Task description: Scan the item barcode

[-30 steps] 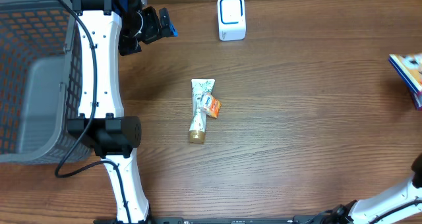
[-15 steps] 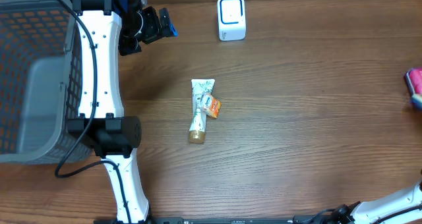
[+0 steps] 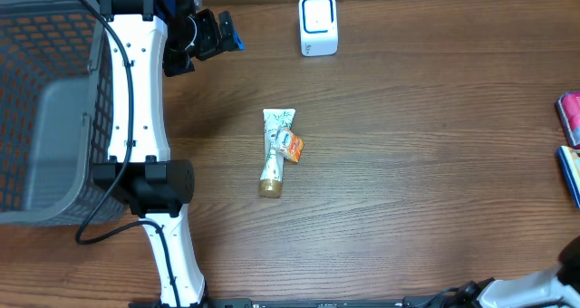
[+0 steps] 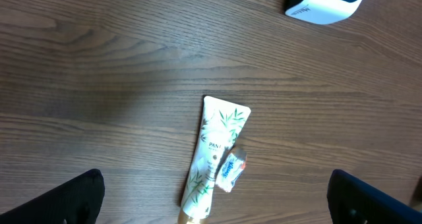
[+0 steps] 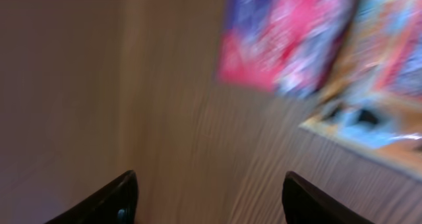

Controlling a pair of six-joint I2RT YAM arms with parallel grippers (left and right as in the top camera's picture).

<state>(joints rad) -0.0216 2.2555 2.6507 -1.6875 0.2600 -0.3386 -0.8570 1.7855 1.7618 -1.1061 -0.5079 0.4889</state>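
Note:
A white tube with a leaf print and a gold cap (image 3: pixel 272 152) lies on the wooden table, with a small orange-edged packet (image 3: pixel 291 147) against its right side. The white barcode scanner (image 3: pixel 318 24) stands at the back. My left gripper (image 3: pixel 216 33) hangs open at the back left, well away from the tube. Its wrist view looks down on the tube (image 4: pixel 214 151), the packet (image 4: pixel 231 169) and the scanner (image 4: pixel 326 0). In the blurred right wrist view my right gripper (image 5: pixel 210 188) is open over bare wood, with nothing between its fingers.
A grey mesh basket (image 3: pixel 54 109) fills the left side. A pink pack (image 3: pixel 571 116) and a blue pack (image 3: pixel 571 174) lie at the table's right edge. The right wrist view shows the pink pack (image 5: pixel 283 33) and a blue-orange pack (image 5: pixel 376 105) ahead of the fingers.
At the right edge a colourful pack that sat higher a second ago now lies lower there, below a pink pack. The left arm, tube and packet have not moved.

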